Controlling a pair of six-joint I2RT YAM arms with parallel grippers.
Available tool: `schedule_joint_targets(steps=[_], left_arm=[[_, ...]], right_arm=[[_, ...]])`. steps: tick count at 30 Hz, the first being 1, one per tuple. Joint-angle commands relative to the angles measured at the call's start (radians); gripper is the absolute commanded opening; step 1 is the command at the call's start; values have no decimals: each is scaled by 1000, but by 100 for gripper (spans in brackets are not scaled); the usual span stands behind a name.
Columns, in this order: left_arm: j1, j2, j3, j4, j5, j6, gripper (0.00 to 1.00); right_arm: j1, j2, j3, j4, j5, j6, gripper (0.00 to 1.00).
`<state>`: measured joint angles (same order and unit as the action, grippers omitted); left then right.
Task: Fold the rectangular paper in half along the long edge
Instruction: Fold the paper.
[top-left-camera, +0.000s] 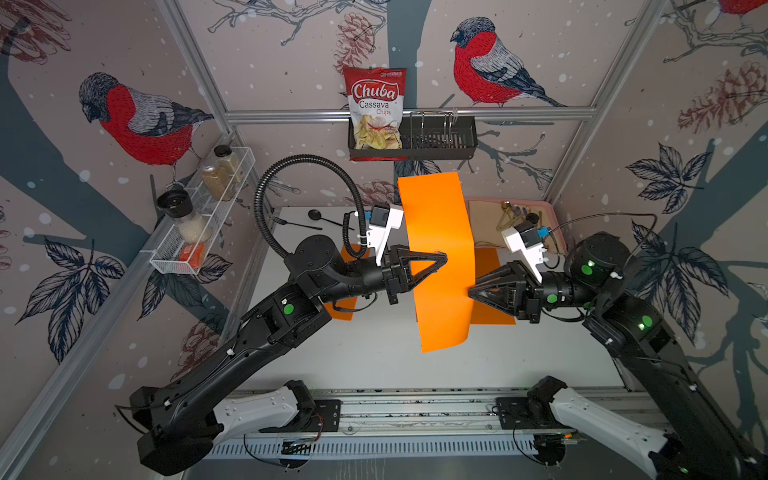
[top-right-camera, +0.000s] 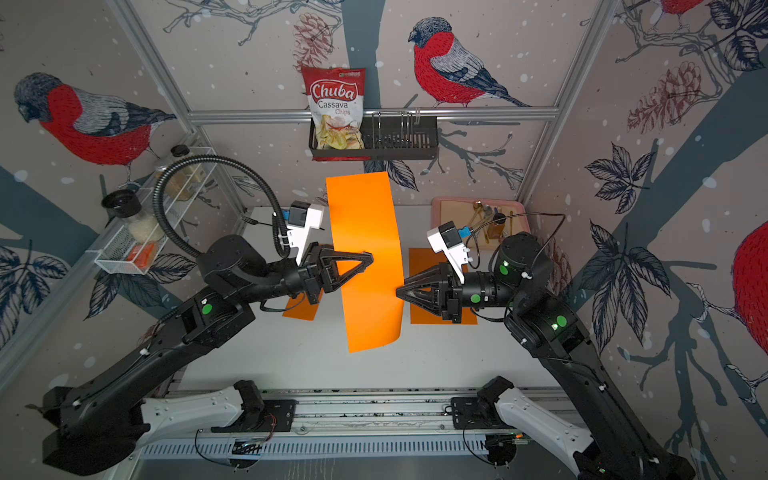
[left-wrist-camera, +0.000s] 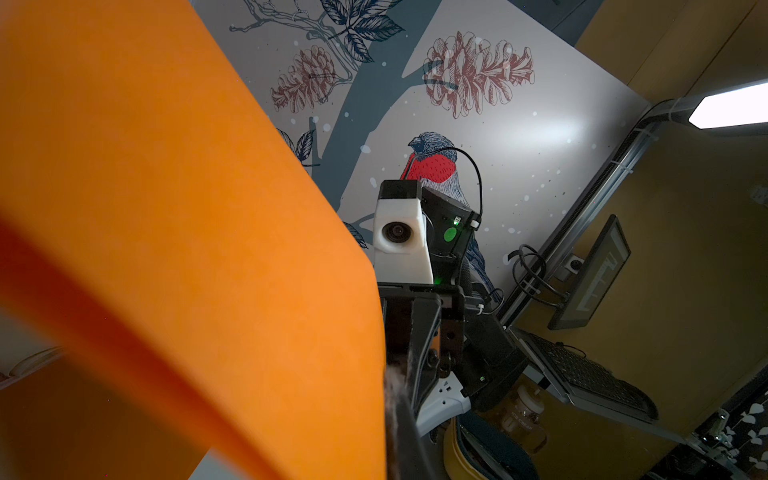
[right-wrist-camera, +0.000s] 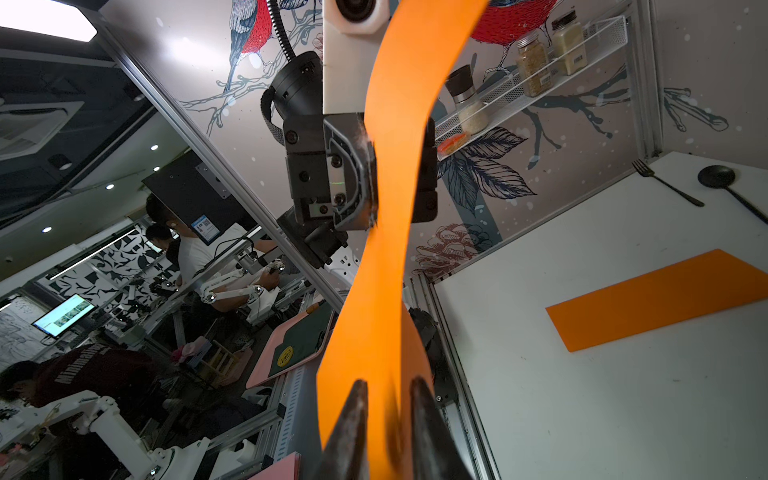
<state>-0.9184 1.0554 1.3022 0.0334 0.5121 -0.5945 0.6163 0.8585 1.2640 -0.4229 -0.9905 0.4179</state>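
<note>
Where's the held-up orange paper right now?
In a top view, the orange paper is raised over the middle of the table, pinched by the left tool, with the right tool at its opposite edge.

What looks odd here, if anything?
The orange paper hangs in mid-air, bowed and twisted rather than flat. The left pincer pinches one long edge; the right pincer straddles the opposite edge, jaws apart.
</note>
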Motion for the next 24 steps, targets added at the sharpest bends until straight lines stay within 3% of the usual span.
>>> schedule_joint_targets(steps=[1, 3, 6, 9, 10, 12, 13, 15, 17, 18, 19, 21, 23, 24], left_arm=[[1, -2, 11, 11, -6, 22, 0], [1, -2, 12, 11, -7, 24, 0], [1, -1, 14, 11, -9, 24, 0], [1, 3, 17, 10, -6, 24, 0], [2, 4, 19, 10, -7, 24, 0], [2, 5, 24, 4, -7, 27, 0], [2, 6, 26, 1, -8, 28, 0], [2, 6, 27, 1, -10, 29, 0], [1, 8, 31, -4, -12, 31, 0], [1, 8, 31, -7, -11, 33, 0], [1, 8, 34, -12, -12, 35, 0], [1, 6, 37, -19, -18, 40, 0], [1, 8, 41, -25, -20, 44, 0], [1, 10, 45, -27, -20, 45, 0]], right_arm=[[6, -3, 8, -22, 3, -26, 5], [12, -7, 10, -39, 11, -37, 0], [12, -9, 10, -57, 28, -39, 14], [16, -15, 2, -63, 30, -45, 1], [16, -17, 0, -63, 33, -46, 2], [16, -19, 4, -69, 44, -43, 26], [16, -18, 5, -72, 41, -46, 25], [17, -19, 0, -75, 28, -53, 5], [20, -24, -3, -75, 32, -53, 0], [20, -25, -2, -78, 36, -52, 5], [20, -25, -2, -83, 41, -51, 19], [22, -26, -6, -88, 34, -54, 25], [26, -31, -13, -85, 31, -55, 5], [28, -33, -14, -84, 30, -56, 1]])
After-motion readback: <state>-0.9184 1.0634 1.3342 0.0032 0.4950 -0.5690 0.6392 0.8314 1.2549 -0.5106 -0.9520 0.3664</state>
